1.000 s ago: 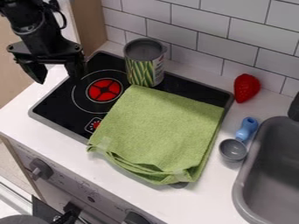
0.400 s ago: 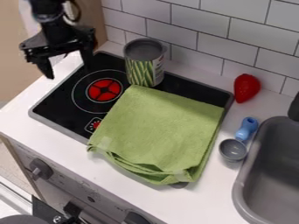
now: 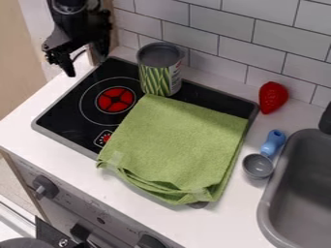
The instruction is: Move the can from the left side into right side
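Nearest, the oven front with its knobs [image 3: 45, 186], a fixed edge to the work, nothing the job needs. Behind it the white counter [image 3: 226, 220]; at its right the grey sink [image 3: 263, 208], with the blue-handled scoop [image 3: 259, 165] lying just beside the rim, bowl toward the front, out of the can's likely path. Green towel [image 3: 174, 140] folded in layers, lying over the front and middle of the cooktop [image 3: 65, 116] and past its near edge. Soft, uneven ground; I'd judge a can set there might lean, so best lift well over it. Red burner [image 3: 115, 100] bare, left of the cloth. Farther back, the task's can [image 3: 160, 72] stands upright on the cooktop's rear part, close by the towel's far corner; contact with the cloth I cannot tell. Its flat base on the hard surface accounts for its steadiness. Red toy strawberry [image 3: 272, 97] near the wall, beyond the cooktop's right corner; a rightward carry along the back could clip it. Gripper [image 3: 87, 66] at upper left, over the cooktop's far left corner, pincer spread, nothing between its tips, well apart from the can. Spread suits a grasp about a wide, smooth body; next comes lining up squarely, since an off-centre touch could tip it. Transfer not begun, by my reading. Tiled wall [image 3: 219, 29] behind all, limiting room at the back.
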